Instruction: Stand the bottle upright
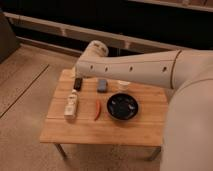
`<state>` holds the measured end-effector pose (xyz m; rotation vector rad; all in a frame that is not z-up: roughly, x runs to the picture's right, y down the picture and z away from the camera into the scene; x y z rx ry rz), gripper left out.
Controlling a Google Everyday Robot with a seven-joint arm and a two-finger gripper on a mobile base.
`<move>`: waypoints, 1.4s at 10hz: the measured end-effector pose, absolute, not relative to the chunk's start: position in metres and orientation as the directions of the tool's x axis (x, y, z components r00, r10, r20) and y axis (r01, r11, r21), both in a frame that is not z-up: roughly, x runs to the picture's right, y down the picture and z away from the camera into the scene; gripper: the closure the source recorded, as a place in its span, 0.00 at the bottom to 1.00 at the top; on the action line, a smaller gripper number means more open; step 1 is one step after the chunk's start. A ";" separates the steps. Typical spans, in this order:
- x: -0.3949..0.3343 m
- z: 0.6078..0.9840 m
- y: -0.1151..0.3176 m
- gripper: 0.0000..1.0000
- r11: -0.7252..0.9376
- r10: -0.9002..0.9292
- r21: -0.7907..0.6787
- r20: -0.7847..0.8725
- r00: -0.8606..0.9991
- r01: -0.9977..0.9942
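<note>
Bottle (71, 105) lying flat, long axis near-to-far, neck farthest | gripper hidden behind arm (131, 70), state cannot tell

The surface (145, 132) carries six things in two rows. In the front row, the bottle (71, 105) lies on its side near the left edge, its length running front to back. The chili (97, 109) lies just right of it, parallel and apart. The bowl (122, 106) sits right of the chili, near the middle. In the back row, a block (78, 83) lies behind the bottle, a pad (102, 85) right of the block, and a cup (123, 85) right of the pad, behind the bowl. The arm (135, 70) reaches from the right across the back edge, above the cup, ending over the back left corner; the hand is hidden there.
</note>
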<state>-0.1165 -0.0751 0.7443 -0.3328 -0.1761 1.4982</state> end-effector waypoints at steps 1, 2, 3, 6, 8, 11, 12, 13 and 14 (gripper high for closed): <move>-0.118 0.744 -0.075 0.35 0.040 0.993 -0.325 -0.089 0.073 -0.945; -0.119 0.744 -0.074 0.35 0.048 0.993 -0.323 -0.088 0.080 -0.945; -0.116 0.748 -0.075 0.35 0.060 0.992 -0.310 -0.091 0.092 -0.949; -0.107 0.803 -0.073 0.35 0.112 0.976 -0.250 -0.155 0.154 -0.962; -0.128 0.847 -0.064 0.35 0.137 0.955 -0.249 -0.224 0.195 -0.959; -0.158 0.886 -0.071 0.35 0.107 0.941 -0.266 -0.283 0.184 -0.958; -0.164 0.891 -0.075 0.35 0.083 0.943 -0.272 -0.289 0.163 -0.959; -0.176 0.901 -0.088 0.35 -0.008 0.950 -0.283 -0.303 0.082 -0.959; -0.182 0.907 -0.096 0.35 -0.063 0.952 -0.285 -0.304 0.028 -0.956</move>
